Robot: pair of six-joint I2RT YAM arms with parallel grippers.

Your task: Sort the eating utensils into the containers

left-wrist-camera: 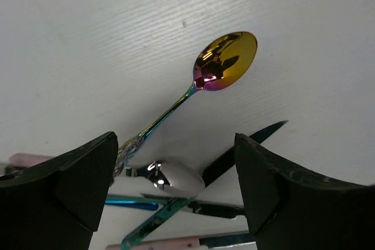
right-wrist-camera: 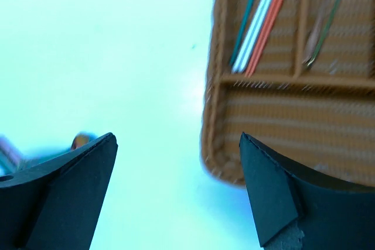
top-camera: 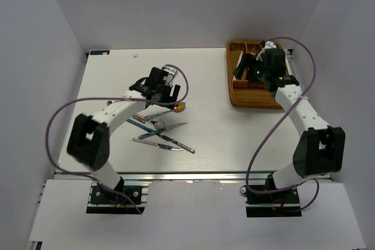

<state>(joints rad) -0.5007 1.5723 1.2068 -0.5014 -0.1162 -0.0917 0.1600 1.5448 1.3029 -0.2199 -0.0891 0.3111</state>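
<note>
Chopsticks (right-wrist-camera: 262, 23) lie in the wicker tray (right-wrist-camera: 212, 86); the iridescent spoon (left-wrist-camera: 225, 61) and several utensils (top-camera: 167, 143) wait on the tabletop (top-camera: 205, 86). My left fingers (left-wrist-camera: 70, 180) and right fingers (right-wrist-camera: 64, 185) are spread, empty.

We see an iridescent spoon (left-wrist-camera: 225, 61), gold in the bowl, lying on the counter (top-camera: 205, 80) with its handle reaching into a heap of crossed utensils (top-camera: 161, 133), and well apart a brown wicker tray (top-camera: 253, 100) holding red, white and teal chopsticks (right-wrist-camera: 258, 21) in one long slot.
</note>
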